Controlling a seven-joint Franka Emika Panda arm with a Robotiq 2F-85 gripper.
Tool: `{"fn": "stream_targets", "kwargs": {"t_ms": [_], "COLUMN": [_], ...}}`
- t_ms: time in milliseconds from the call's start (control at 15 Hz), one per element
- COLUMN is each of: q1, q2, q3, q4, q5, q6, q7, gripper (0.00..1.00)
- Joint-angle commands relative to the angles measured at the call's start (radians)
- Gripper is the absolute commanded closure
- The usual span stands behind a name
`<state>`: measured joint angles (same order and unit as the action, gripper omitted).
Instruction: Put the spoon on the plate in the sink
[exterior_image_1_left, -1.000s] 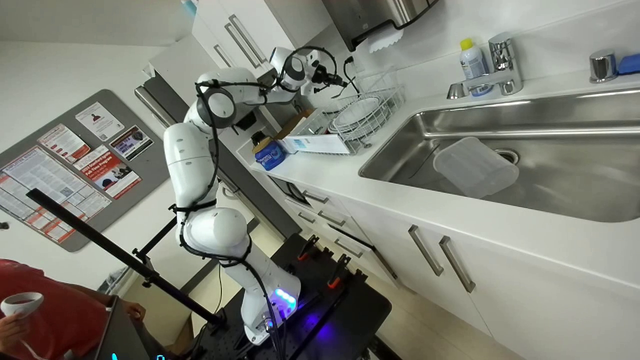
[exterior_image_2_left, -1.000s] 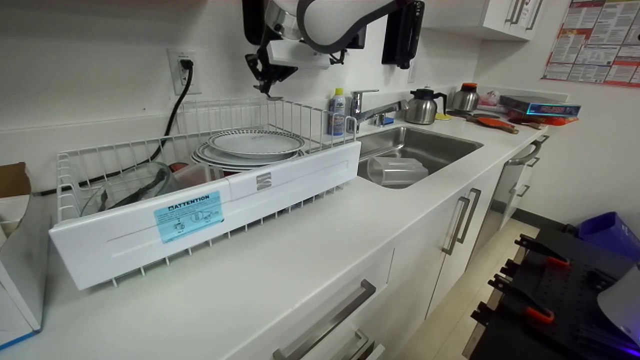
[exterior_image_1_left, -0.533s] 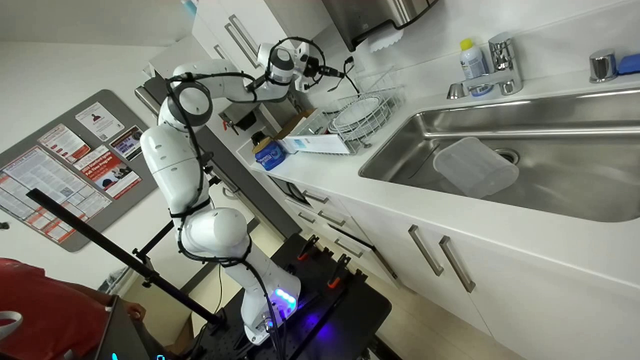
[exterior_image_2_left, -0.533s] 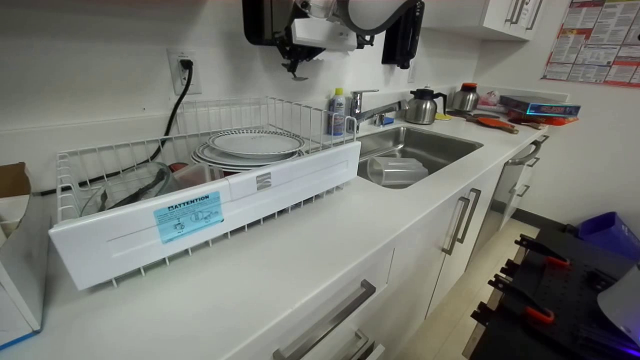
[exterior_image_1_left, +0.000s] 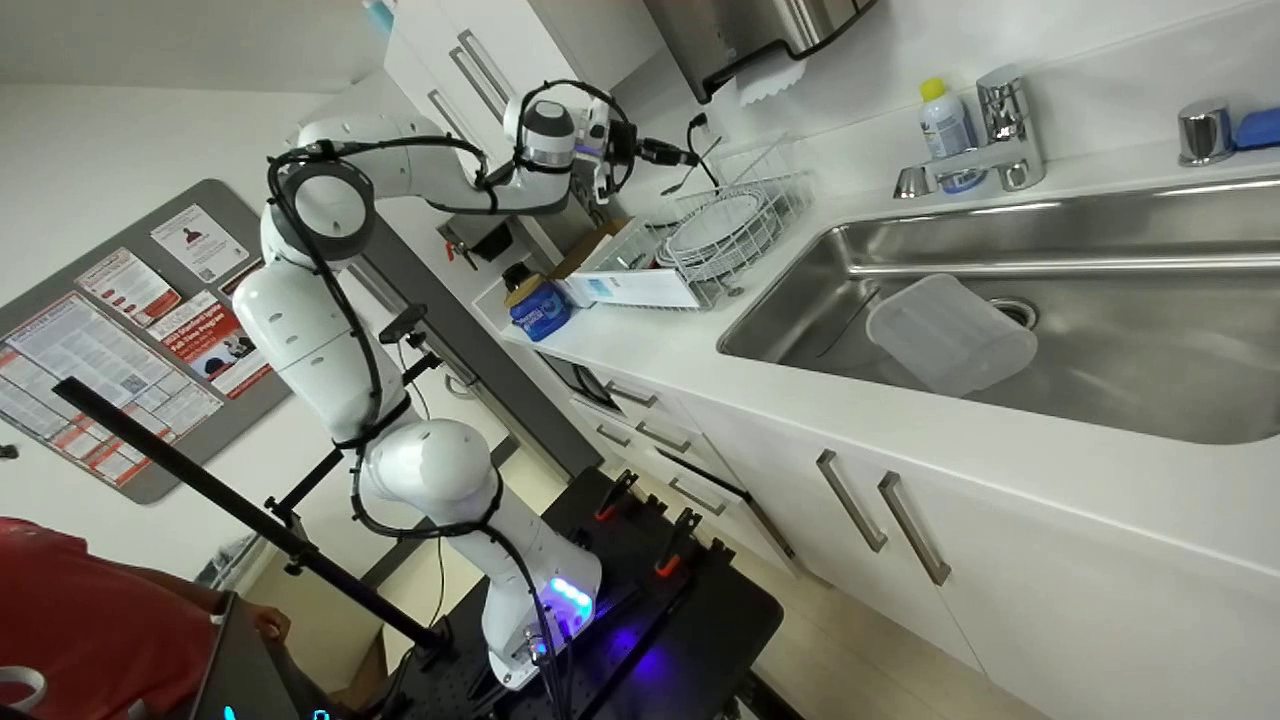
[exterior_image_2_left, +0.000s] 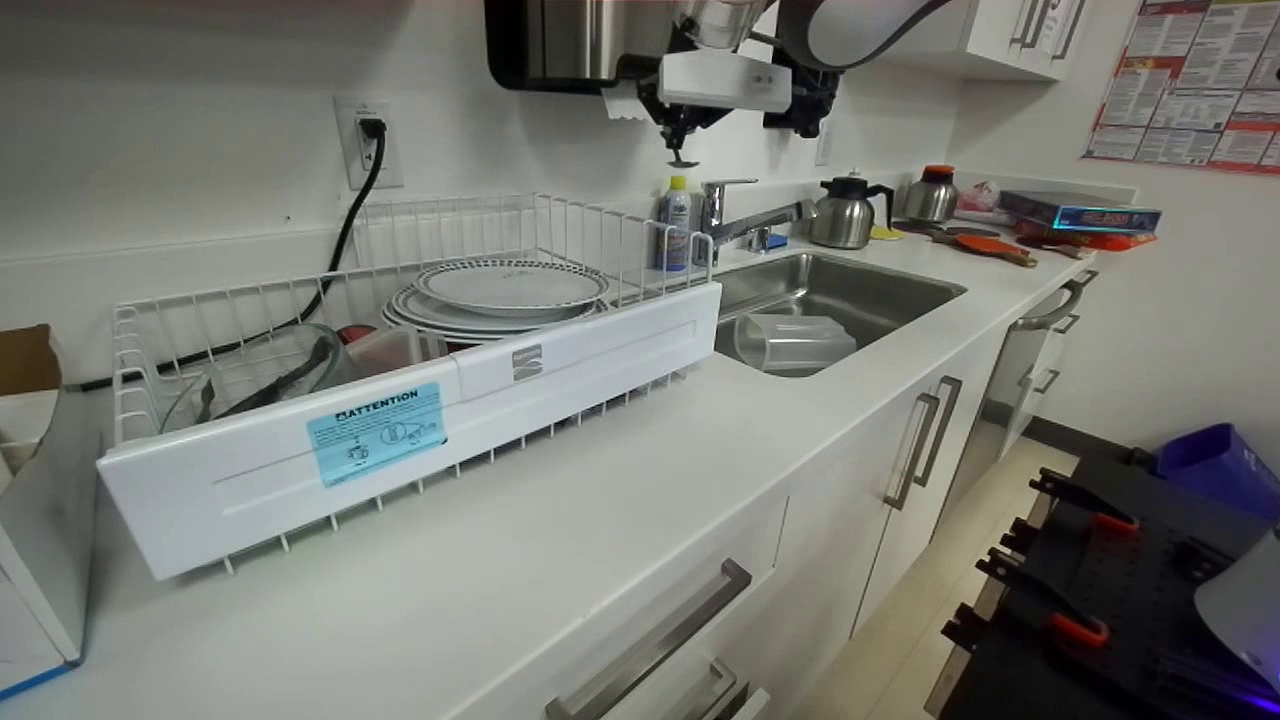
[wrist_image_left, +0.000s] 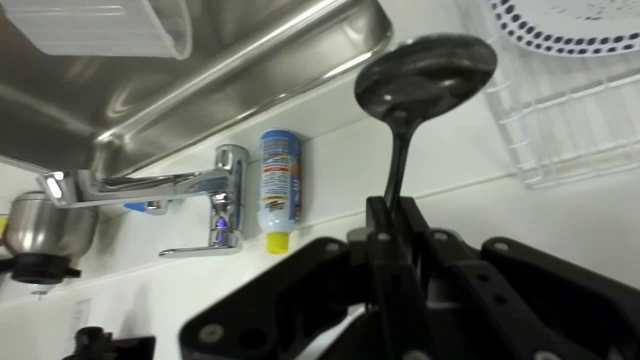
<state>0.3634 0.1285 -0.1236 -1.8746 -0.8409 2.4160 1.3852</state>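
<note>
The fingers (wrist_image_left: 377, 225) of the gripper (wrist_image_left: 392, 201) are pinching the spoon (wrist_image_left: 425, 75) by its handle; the bowl is projecting past the fingertips. In both exterior views, the spoon is hanging in mid-air in front of the wall (exterior_image_2_left: 250, 130); whether it is hanging over the dish rack (exterior_image_2_left: 620, 352) or beside it cannot be told. The arm (exterior_image_1_left: 310, 310) is standing on a black table (exterior_image_1_left: 730, 610), its elbow bending sharply and its forearm pointing toward the counter (exterior_image_2_left: 450, 560). The dish rack is standing on the counter just beside the sink (exterior_image_1_left: 1130, 350) and is holding a stack of plates (exterior_image_2_left: 512, 287). A bottle (wrist_image_left: 277, 185) with a yellow cap is standing between the rack and the tap (exterior_image_1_left: 1012, 150). The tap is standing behind the sink, its spout pointing outward. A clear container (exterior_image_2_left: 795, 342) is lying on its side in the sink, blocking part of the sink floor. A steel jug (exterior_image_2_left: 843, 220) is standing beyond the tap, near the wall. A towel dispenser (exterior_image_2_left: 595, 40) is hanging on the wall, partly behind the gripper in an exterior view.
</note>
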Motion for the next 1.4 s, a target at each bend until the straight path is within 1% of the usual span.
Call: {"fn": "stream_targets", "kwargs": {"t_ms": [0,67,200,400,467,533,667,867,1000,1200,1333], "q1": [-0.094,-0.113,-0.130,-0.127,-0.137,-0.148,-0.187,-0.256,-0.290,-0.315,-0.312], "q2": [-0.019,-0.027,-0.024,-0.018,-0.002,0.010,0.029,0.062,0.101,0.172,0.220], "q3": [0.087,0.100,0.118,0.126,0.120,0.115,0.104,0.088,0.079,0.051,0.025], "q4": [-0.019,-0.030,-0.029,-0.027,-0.012,-0.001,0.014,0.022,0.034,0.046,0.052], "q5": [-0.017,-0.016,-0.015,-0.015,0.005,-0.003,0.009,0.074,0.116,0.144,0.135], "q6": [-0.024,-0.027,-0.026,-0.026,-0.013,-0.007,-0.022,0.040,0.092,0.179,0.229], "q7": [0.023,0.024,0.023,0.023,0.022,0.040,0.024,-0.027,-0.064,-0.068,-0.056], "gripper": [0.98,0.92,0.92,0.92,0.98,0.98,0.98,0.98,0.98,0.98,0.98]}}
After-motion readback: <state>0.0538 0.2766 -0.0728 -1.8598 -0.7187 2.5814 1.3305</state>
